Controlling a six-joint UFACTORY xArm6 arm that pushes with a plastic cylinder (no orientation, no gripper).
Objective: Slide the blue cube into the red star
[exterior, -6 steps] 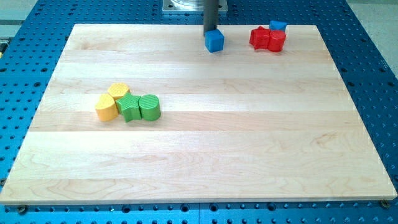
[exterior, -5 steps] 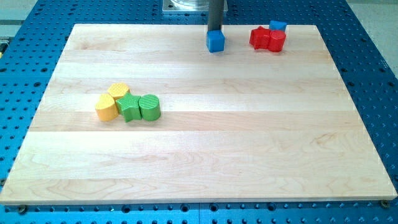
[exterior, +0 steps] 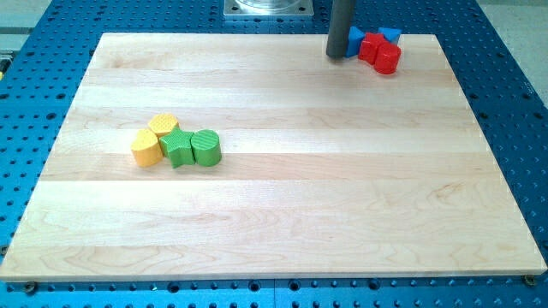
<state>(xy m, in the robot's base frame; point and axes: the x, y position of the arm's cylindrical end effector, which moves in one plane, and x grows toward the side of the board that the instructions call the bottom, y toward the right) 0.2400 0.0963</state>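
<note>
The arm carried no gripper, only a straight dark rod; nothing was clamped or held, and no opening state applied. My tip point(exterior: 337, 56) stood on the wooden board point(exterior: 274, 214) near the view's top edge, right of centre.

All positions below are given relative to the red star point(exterior: 369, 46).

- Blue cube point(exterior: 354, 39): touching the star on its left side, partly hidden behind the rod. Only its right portion showed.
- My tip: just left of the blue cube, against its left face, so the cube sat between the tip and the star.
- Red cylinder point(exterior: 388, 58): touching the star at its lower right.
- Second blue block point(exterior: 390, 34): just above and right of the star, at the board's top edge; its shape could not be made out with certainty, possibly a cube.
- Yellow blocks point(exterior: 154, 139), green star-like block point(exterior: 178, 149) and green cylinder point(exterior: 206, 147): grouped together, well apart from the star, far to its lower left.

The board lay on a blue perforated table point(exterior: 514, 111).
</note>
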